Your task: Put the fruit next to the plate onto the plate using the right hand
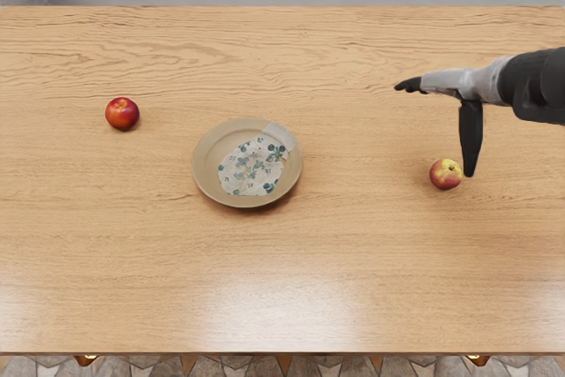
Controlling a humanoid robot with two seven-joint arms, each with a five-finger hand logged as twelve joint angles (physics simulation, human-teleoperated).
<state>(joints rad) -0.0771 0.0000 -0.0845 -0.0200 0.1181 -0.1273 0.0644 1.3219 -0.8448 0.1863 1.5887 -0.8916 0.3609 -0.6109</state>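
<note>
A tan plate (205, 158) with a speckled white and green centre lies near the middle of the wooden table. A red apple (122, 113) rests to its left. A smaller red and yellow apple (446, 174) lies to its right. My right hand (446, 112) comes in from the right edge and hovers above and just behind that right apple. Its fingers are spread: some point left, and one dark finger (470, 139) hangs down beside the apple. It holds nothing. The left arm does not show.
The wooden table (282, 289) fills the view, with its front edge near the bottom and a grey wall along the back.
</note>
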